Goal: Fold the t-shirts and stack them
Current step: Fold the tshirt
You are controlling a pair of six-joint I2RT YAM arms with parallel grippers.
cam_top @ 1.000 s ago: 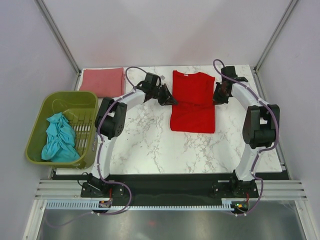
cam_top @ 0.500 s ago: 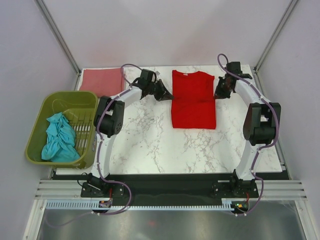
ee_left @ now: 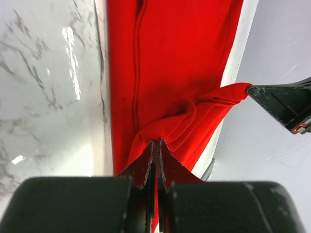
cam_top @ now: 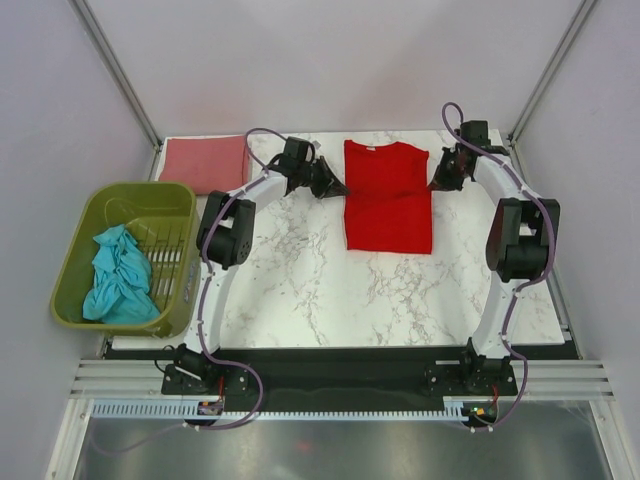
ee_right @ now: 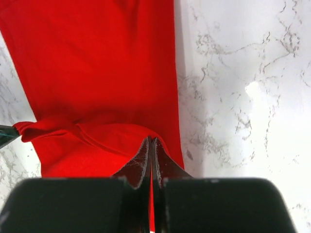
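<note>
Basket (cam_top: 68, 272) on the far left, just beside the table (cam_top: 300, 290), and the teal shirt (cam_top: 118, 275) lies crumpled inside it. Moving right, the pink shirt (cam_top: 205, 163) sits folded flat in the table's far left corner, well apart from the action. Now the left gripper (cam_top: 335, 188): fingers pressed together, clamped on the left edge of the red shirt (cam_top: 388, 215), with cloth bunched up right at the tips. The red shirt itself lies at the far middle of the table, neck (with a small label) towards the far edge and a crease running across it at about half its length. From the left wrist, a raised ridge of red cloth runs from one gripper across to the other. Over on the right, the right gripper (cam_top: 438, 180) is pinched shut on the shirt's right edge, level with its partner.
</note>
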